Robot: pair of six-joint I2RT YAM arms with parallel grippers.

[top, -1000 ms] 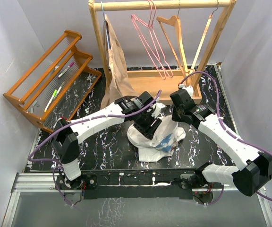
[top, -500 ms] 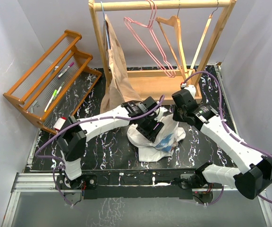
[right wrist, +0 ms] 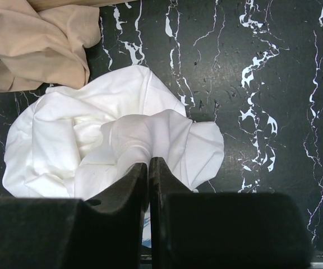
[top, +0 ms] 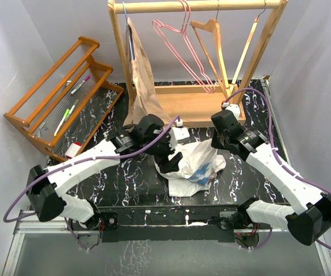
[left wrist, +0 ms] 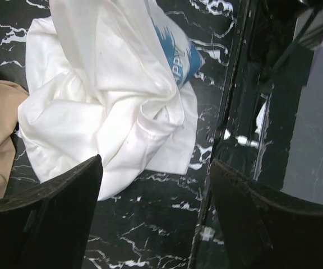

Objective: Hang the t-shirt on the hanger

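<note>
While pinched by right end effector (right wrist: 149,161), t-shirt (right wrist: 55,134) lies crumpled.

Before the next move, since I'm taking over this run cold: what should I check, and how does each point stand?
1. Left gripper open and empty: ok; jaws wide above the t-shirt.
2. Right gripper holding fabric: cannot tell; it is shut at a fold, but the pinch is hidden.
3. Neck opening findable: not ok; the t-shirt is a crumpled heap.
4. Hanger free: ok; it hangs bare on the rail.
5. Beige garment apart from the t-shirt: cannot tell; it lies right at the shirt's edge.
</note>
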